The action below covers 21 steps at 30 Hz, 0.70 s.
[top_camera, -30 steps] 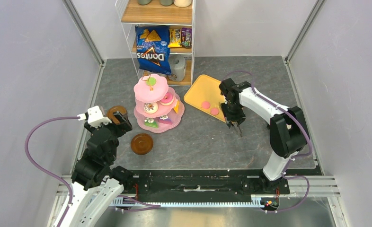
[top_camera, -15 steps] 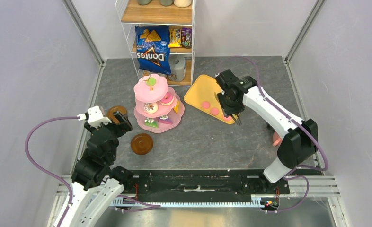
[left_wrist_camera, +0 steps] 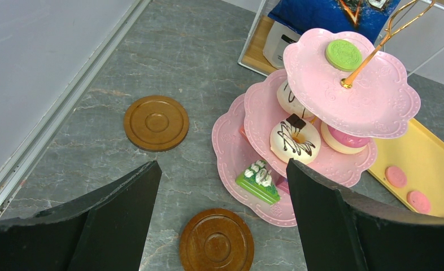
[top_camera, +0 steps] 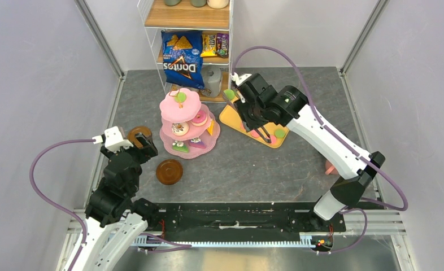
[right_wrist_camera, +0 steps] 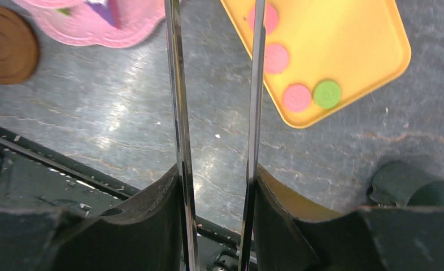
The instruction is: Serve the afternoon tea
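Note:
The pink three-tier stand (top_camera: 186, 121) holds donuts, cake slices and a green macaron (left_wrist_camera: 343, 54) on its top tier (left_wrist_camera: 378, 96). Two brown saucers (left_wrist_camera: 156, 122) (left_wrist_camera: 216, 243) lie left of and in front of it. My left gripper (left_wrist_camera: 221, 166) is open and empty above them. My right gripper (top_camera: 257, 116) is shut on the metal tongs (right_wrist_camera: 177, 84), above the yellow tray (right_wrist_camera: 344, 51) with pink macarons (right_wrist_camera: 275, 57) and a green one (right_wrist_camera: 327, 93). A dark-green mug (right_wrist_camera: 412, 186) lies at the right. A bit of the pink mug (top_camera: 330, 167) shows beside the right arm.
A white wire shelf unit (top_camera: 188, 20) stands at the back with the blue Doritos bag (top_camera: 181, 59), snack packets and a white container (top_camera: 212, 81). Grey walls close in both sides. A black rail (top_camera: 236, 217) runs along the near edge.
My right arm has swung left and back with the tongs, from the tray's right edge to over its left part near the stand. The left arm has not moved.

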### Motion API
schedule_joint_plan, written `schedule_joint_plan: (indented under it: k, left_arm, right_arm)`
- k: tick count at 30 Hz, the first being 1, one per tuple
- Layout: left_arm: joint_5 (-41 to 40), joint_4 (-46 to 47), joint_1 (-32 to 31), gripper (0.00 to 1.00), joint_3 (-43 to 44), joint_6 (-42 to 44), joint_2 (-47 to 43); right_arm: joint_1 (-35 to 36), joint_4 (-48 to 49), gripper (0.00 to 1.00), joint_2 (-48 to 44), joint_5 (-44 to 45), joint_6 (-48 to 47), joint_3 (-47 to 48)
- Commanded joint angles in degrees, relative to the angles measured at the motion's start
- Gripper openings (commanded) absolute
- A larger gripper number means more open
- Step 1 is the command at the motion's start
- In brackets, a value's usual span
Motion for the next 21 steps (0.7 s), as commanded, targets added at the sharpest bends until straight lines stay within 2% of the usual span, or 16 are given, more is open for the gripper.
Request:
schedule_joint_plan:
  k: [1,12,21]
  left_arm:
    - [-0.27,1.74,0.39,0.90,-0.19,-1.43,-0.12]
    - [-0.24,1.76,0.37,0.90,-0.17,-1.44,-0.21]
    - [-0.25,1.76,0.38,0.90,-0.14,-1.44,-0.52]
  right_arm:
    - [3.43,-0.75,0.47,1.65,0.66,0.20,7.22]
    - [10.43,-0.78,0.48,11.92,-1.91,-2.57,20.40]
    - [11.61,-0.05,0.49,16.97,-2.54,-3.43,22.74]
